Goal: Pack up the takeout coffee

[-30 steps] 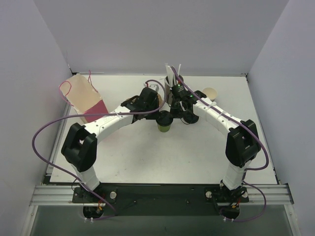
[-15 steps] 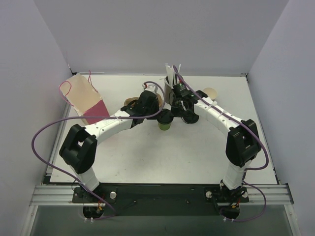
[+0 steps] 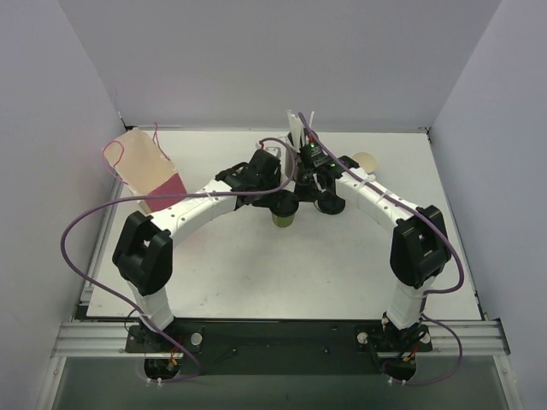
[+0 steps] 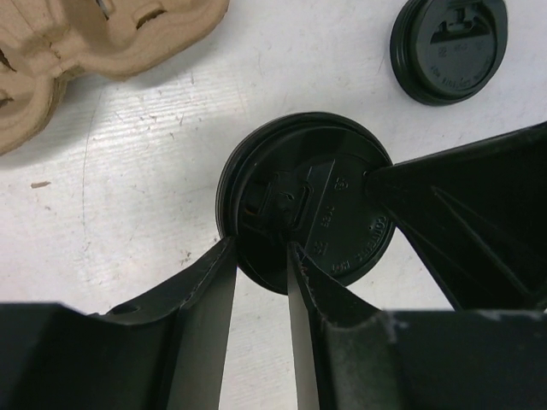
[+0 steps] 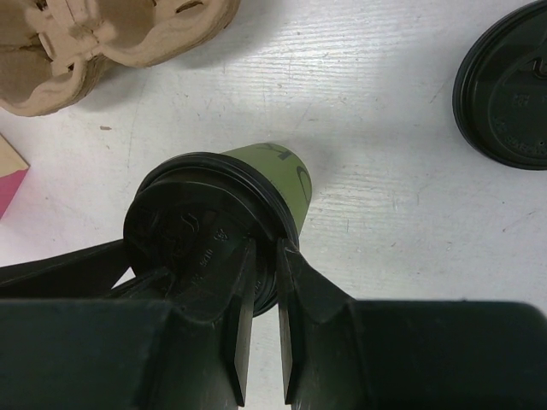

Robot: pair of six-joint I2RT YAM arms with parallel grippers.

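The left tool [image 4: 259, 248] has just loosened its jaws around the rim of the black lid [image 4: 333, 213], which sits on the green cup [image 5: 278, 166] mid-desk [image 3: 256, 265], while the right tool [image 5: 265, 246] stays clenched on that rim, so capping looks about done.

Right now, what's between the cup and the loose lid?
Nothing: only bare table separates the cup from the loose lid, clearest in the right wrist view.

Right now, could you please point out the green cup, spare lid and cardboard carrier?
green cup [image 5: 278, 171]: right wrist view, side wall.
spare lid [image 4: 449, 47]: left wrist view, top.
cardboard carrier [image 5: 162, 47]: right wrist view, wall.
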